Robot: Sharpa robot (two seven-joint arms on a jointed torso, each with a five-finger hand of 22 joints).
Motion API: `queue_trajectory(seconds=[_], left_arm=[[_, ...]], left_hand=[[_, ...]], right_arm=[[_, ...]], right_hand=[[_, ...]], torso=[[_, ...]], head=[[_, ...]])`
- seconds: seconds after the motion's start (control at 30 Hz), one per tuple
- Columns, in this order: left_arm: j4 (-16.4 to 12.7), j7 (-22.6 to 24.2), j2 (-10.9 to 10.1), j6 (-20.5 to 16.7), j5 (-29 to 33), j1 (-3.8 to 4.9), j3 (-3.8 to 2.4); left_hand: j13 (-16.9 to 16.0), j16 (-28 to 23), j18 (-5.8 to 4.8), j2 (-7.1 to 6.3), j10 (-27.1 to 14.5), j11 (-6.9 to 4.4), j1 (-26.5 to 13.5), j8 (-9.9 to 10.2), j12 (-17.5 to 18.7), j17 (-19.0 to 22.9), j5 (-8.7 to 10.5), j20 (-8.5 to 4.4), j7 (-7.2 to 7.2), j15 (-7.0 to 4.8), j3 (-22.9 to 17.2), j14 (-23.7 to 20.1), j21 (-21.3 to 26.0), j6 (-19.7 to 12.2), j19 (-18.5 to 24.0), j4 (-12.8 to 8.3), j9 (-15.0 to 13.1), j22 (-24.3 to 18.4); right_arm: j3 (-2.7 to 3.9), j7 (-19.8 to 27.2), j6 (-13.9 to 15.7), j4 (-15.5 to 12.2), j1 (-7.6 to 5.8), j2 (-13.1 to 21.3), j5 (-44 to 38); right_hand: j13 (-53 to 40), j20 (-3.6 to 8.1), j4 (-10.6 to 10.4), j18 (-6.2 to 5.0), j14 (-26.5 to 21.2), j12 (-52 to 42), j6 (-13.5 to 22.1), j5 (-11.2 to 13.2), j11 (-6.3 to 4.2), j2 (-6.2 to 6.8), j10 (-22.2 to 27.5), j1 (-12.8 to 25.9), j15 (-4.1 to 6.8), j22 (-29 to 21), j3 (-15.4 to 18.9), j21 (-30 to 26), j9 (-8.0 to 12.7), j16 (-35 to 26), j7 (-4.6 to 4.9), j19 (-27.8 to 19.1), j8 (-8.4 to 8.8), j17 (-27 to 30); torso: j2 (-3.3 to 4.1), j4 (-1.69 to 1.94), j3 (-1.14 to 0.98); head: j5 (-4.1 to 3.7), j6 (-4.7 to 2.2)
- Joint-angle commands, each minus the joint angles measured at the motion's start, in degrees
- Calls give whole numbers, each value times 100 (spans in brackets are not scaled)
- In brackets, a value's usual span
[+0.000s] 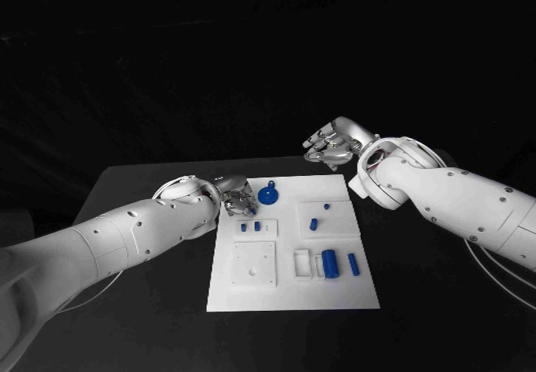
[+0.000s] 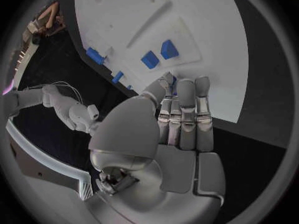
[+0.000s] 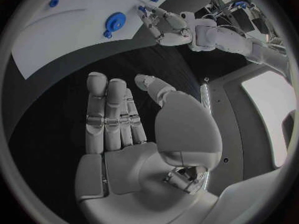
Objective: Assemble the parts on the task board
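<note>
Fingers (image 2: 187,114) of the left hand (image 1: 235,195) are seen closed on a small blue part, at the task board's (image 1: 293,298) left edge. Right hand (image 1: 333,145) is held nearly shut above the bench (image 1: 146,194) beyond the board's far edge. Seven blue parts are counted on the board, one a round disc (image 1: 268,194).

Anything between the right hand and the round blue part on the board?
Nothing. In the right wrist view, only bare black table and the white board's edge separate the right hand from the round blue part. The head view agrees.
</note>
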State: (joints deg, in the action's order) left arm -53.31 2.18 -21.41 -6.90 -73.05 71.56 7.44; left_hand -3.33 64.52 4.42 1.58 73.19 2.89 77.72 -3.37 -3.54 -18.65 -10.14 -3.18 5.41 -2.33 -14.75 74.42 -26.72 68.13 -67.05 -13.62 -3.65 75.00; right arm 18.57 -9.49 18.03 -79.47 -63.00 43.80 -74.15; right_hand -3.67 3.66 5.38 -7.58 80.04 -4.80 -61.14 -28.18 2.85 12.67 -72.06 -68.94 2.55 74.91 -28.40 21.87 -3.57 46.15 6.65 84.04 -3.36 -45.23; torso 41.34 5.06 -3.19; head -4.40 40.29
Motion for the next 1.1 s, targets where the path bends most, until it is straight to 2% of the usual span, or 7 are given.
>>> queue_trajectory(seconds=[0.03,0.27,0.5,0.67,0.77,0.87,1.1], left_arm=[[13,-76,61,280,-83,-31,55],[31,-173,108,426,-129,-43,120],[26,-238,108,517,-179,-51,141],[19,-226,82,454,-190,-52,144],[-8,-172,65,345,-160,-52,146],[-34,-130,58,234,-140,-53,146],[-43,-95,32,50,-115,-52,146]], left_hand=[[-4,2,101,-15,-59,3,-24,-19,18,-3,-12,4,25,27,-21,12,-22,-25,23,-15,-7,111],[-4,8,103,-6,-133,27,-37,-15,18,-3,7,18,45,46,-32,-9,-15,-122,34,1,-2,109],[-5,22,113,-11,-120,24,-35,-21,16,-4,0,22,45,46,-50,-14,-21,-120,33,-5,-6,111],[-5,26,113,-31,-82,11,-31,-17,17,-1,11,16,35,36,-37,-10,-22,-80,28,-10,-5,108],[-5,20,111,-82,-103,31,-19,-10,17,3,62,23,80,49,-48,-28,-16,-364,25,-39,8,105],[-4,18,112,-152,-139,34,-19,-9,18,6,70,31,39,56,-85,-63,-4,-747,38,-73,15,106],[-4,23,117,-235,-177,45,-35,-9,17,18,77,43,-22,67,-158,-93,13,-1149,43,-89,16,107]], right_arm=[[3,58,-27,-13,0,-6,-5],[3,56,-34,-23,0,-8,-5],[3,54,-38,-24,0,-6,-4],[3,54,-37,-20,0,0,-4],[3,52,-41,-13,0,-1,-4],[3,42,-64,-1,0,-4,-4],[3,11,-156,25,0,-8,-23]], right_hand=[[8,-9,-11,-71,-23,31,-19,-19,37,-4,-15,19,-20,196,-38,-9,-6,37,33,225,-22,9],[8,-9,-11,-71,-23,31,-19,-19,37,-4,-15,19,-20,196,-38,-9,-6,37,33,225,-22,9],[8,-10,-13,-70,-24,32,-14,-19,39,0,-13,25,-22,197,-33,-3,-5,36,35,224,-20,10],[8,-10,-13,-70,-24,32,-14,-19,39,0,-13,25,-22,197,-33,-3,-5,36,35,224,-20,10],[8,-10,-13,-70,-24,32,-14,-19,39,0,-13,25,-22,197,-33,-3,-5,36,35,224,-20,10],[10,-10,-10,-71,-28,38,-4,-16,43,9,0,20,-24,194,-27,-15,-5,34,38,222,-20,12],[13,-41,10,-105,-43,86,68,40,103,42,174,3,-62,161,-24,-140,-4,22,70,208,-21,26]], torso=[[5,-1,-3],[3,-1,-4],[-3,-3,-6],[-3,7,5],[0,11,10],[1,10,12],[2,2,14]], head=[[-6,7],[-24,9],[-31,13],[-37,14],[-38,13],[-32,14],[-23,8]])
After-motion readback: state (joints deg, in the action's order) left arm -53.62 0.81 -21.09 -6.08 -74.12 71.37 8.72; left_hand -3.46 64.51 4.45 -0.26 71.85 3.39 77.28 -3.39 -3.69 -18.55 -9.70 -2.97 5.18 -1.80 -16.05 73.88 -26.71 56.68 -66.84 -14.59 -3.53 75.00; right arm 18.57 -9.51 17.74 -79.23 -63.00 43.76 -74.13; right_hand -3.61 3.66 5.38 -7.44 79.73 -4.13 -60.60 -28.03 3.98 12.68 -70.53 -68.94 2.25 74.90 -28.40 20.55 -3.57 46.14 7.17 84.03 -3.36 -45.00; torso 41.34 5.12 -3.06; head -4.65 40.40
